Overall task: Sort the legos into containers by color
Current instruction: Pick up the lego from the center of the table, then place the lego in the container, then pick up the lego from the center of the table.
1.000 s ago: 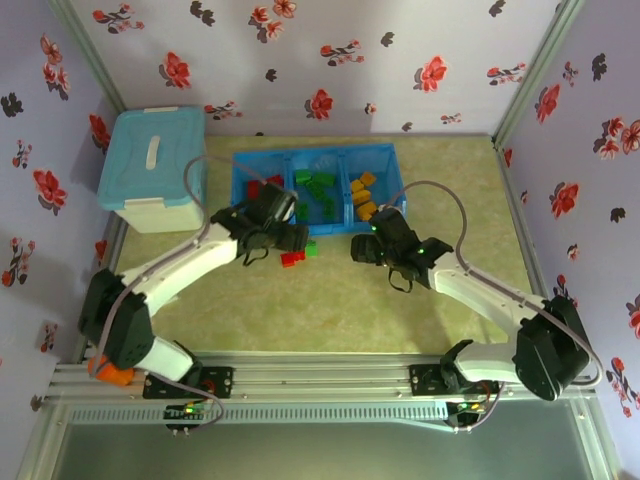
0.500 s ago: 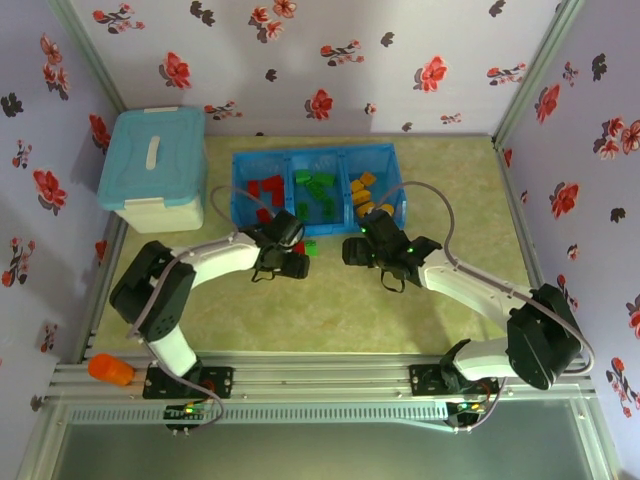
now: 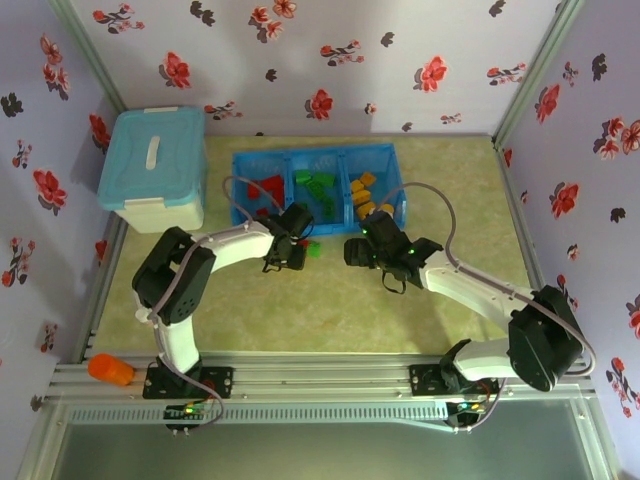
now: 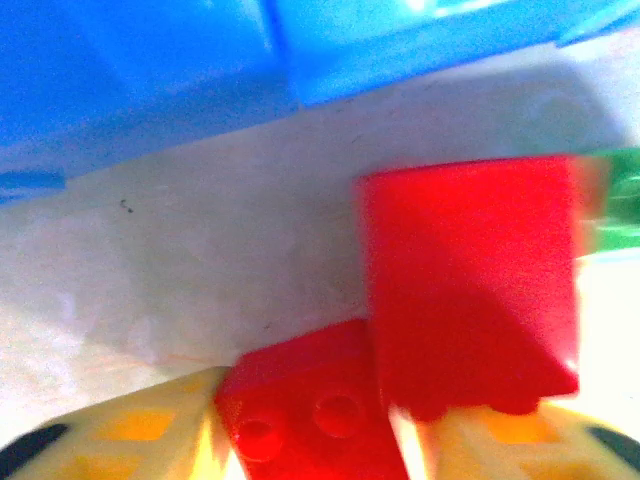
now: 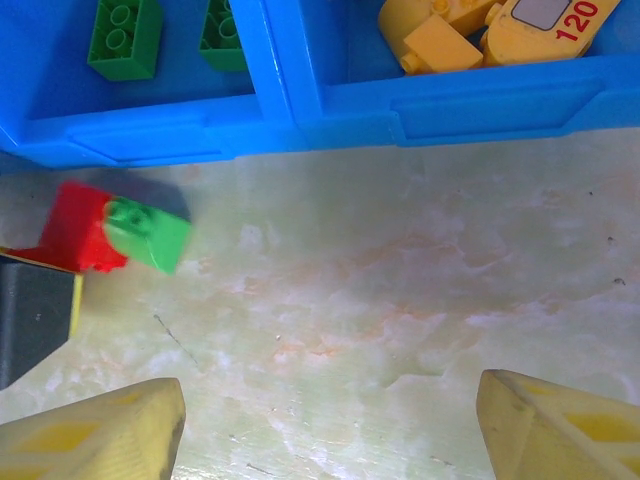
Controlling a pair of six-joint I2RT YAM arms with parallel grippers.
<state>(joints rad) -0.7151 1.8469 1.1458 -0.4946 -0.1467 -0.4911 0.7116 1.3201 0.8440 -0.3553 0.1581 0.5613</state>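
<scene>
Fingers [image 4: 130, 440] of the left gripper [image 4: 318, 445] close on the ends of a red two-stud brick [image 4: 300, 395]. It reads sharp in the left wrist view while the bricks beside it smear, but the jaws are still closing, so I judge it merely bracketed, not yet pinched. Its studs face the wrist camera, and its long axis seems to run from finger to finger, roughly 8 to 2 o'clock, though the lower edge of the view cuts it off. A larger red brick [image 4: 470, 280] touches it at 1 o'clock, with a green brick [image 5: 148, 235] at that one's 3 o'clock side; all lie on the table just in front of the blue tray [image 4: 150, 90]. The step in hand looks like carrying this brick to the left compartment [image 3: 248, 165], where the other red ones lie, at about 11 o'clock from the gripper in the top view. Doing it well calls for a straight lift first, so the neighbour is not dragged and the front wall is cleared, then a low release inside. The right gripper [image 5: 330, 385], jaws spread wide and holding nothing, hangs at 3 o'clock of the bricks and is best kept out of the way.
</scene>
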